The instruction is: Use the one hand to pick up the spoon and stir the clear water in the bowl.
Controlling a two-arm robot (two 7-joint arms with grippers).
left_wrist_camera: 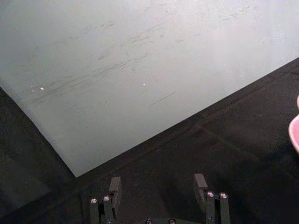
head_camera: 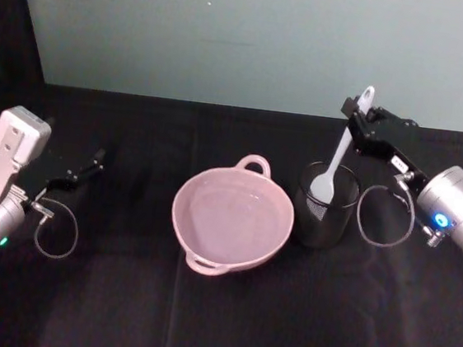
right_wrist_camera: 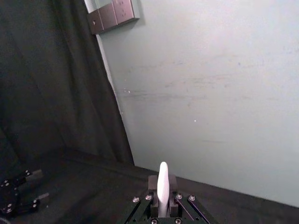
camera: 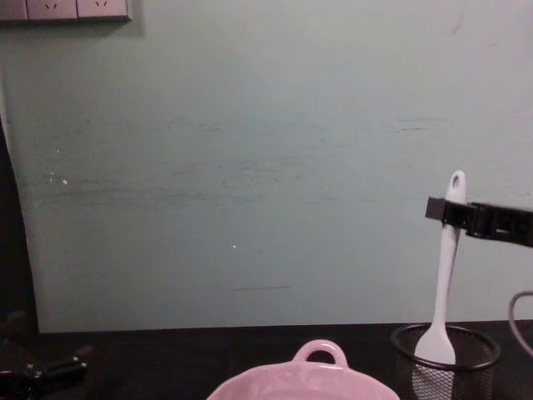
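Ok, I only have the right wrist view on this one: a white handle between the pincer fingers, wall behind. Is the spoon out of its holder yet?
Observer: No. In the head view the right pincer grips the spoon high on its handle, and the blade sits inside the black mesh cup.
Operator: Where is the bowl from there?
Observer: The pink bowl stands close beside the cup, on the robot's left of it.
Operator: And the other arm?
Observer: The left pincer is off to the robot's left, well away from the bowl, open and holding nothing.
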